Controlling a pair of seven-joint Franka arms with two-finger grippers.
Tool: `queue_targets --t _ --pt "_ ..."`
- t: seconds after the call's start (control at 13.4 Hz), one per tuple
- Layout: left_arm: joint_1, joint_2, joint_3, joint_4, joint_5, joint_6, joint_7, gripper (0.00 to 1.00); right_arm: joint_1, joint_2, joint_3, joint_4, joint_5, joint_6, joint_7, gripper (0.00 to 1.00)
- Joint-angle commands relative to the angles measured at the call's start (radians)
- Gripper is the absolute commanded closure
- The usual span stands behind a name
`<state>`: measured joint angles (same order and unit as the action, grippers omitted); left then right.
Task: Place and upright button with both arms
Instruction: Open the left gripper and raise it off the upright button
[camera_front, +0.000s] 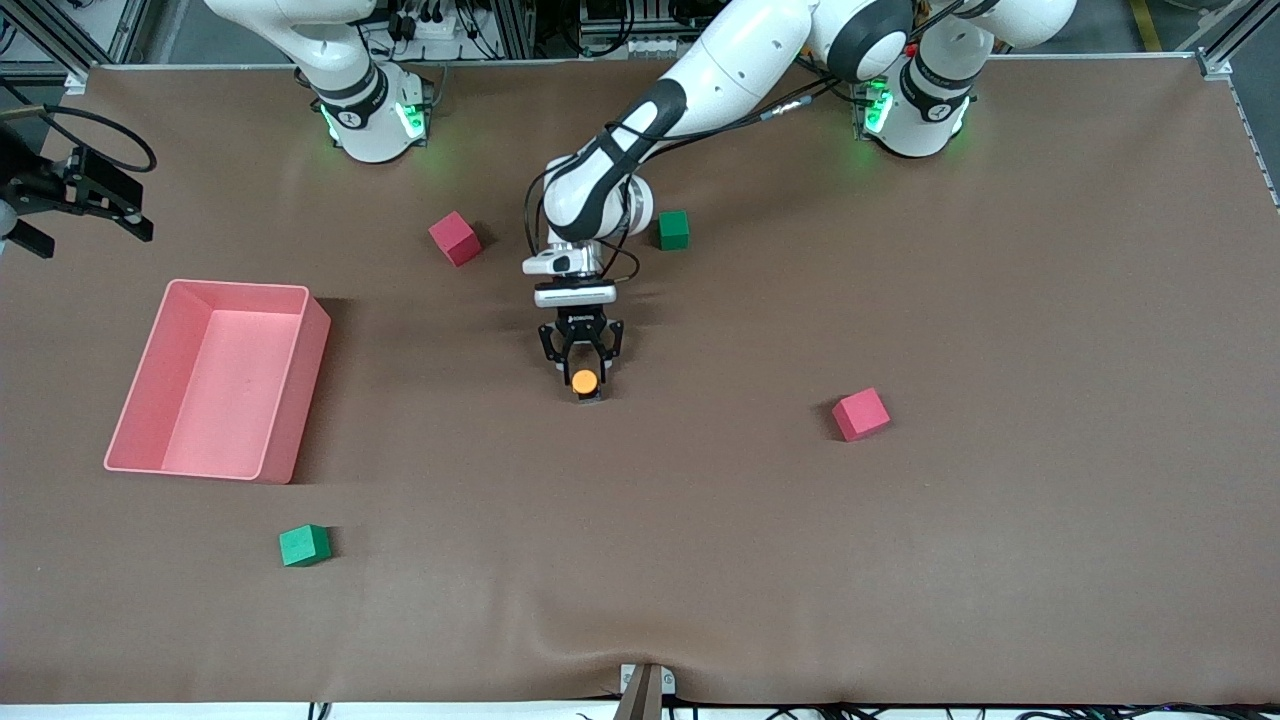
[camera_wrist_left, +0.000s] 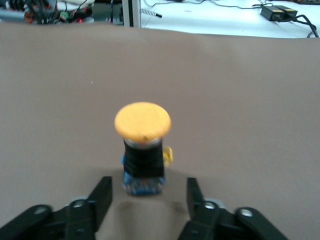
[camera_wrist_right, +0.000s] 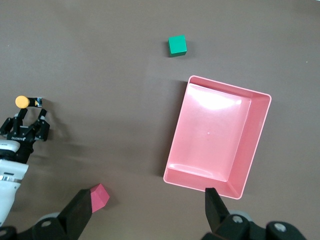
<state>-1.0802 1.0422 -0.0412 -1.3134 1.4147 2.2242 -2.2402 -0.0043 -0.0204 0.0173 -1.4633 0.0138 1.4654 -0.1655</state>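
The button (camera_front: 584, 381) stands upright on the brown table near its middle, orange cap on top of its black body (camera_wrist_left: 143, 145). My left gripper (camera_front: 582, 362) is low over the table right at the button. It is open (camera_wrist_left: 149, 195), with one finger on each side of the button's base and a clear gap to both. The right wrist view shows the button (camera_wrist_right: 21, 101) and the left gripper (camera_wrist_right: 25, 127) from high up. My right gripper (camera_front: 80, 215) waits high at the right arm's end of the table, open (camera_wrist_right: 146, 200), with nothing between its fingers.
A pink bin (camera_front: 300, 400) sits toward the right arm's end. One red cube (camera_front: 455, 238) and one green cube (camera_front: 674, 229) lie near the bases. Another red cube (camera_front: 861, 414) lies toward the left arm's end, and another green cube (camera_front: 304, 545) nearer the camera.
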Motion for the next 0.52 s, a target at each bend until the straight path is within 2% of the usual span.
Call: queue_targets --t 0.0,0.15,0.45 --pt "-0.030 -0.024 -0.003 -0.007 -0.056 -0.041 -0.004 0.00 -0.013 -0.015 0.001 -0.011 0.017 -0.007 -0.016 0.00" --pt "-0.032 -0.034 -0.009 -0.007 -0.100 -0.041 0.002 0.00 -0.011 -0.015 0.003 -0.009 0.017 -0.007 -0.016 0.00" --pt "-0.033 -0.109 -0.052 -0.006 -0.334 -0.054 0.149 0.00 -0.011 -0.015 0.003 -0.011 0.017 -0.007 -0.016 0.00"
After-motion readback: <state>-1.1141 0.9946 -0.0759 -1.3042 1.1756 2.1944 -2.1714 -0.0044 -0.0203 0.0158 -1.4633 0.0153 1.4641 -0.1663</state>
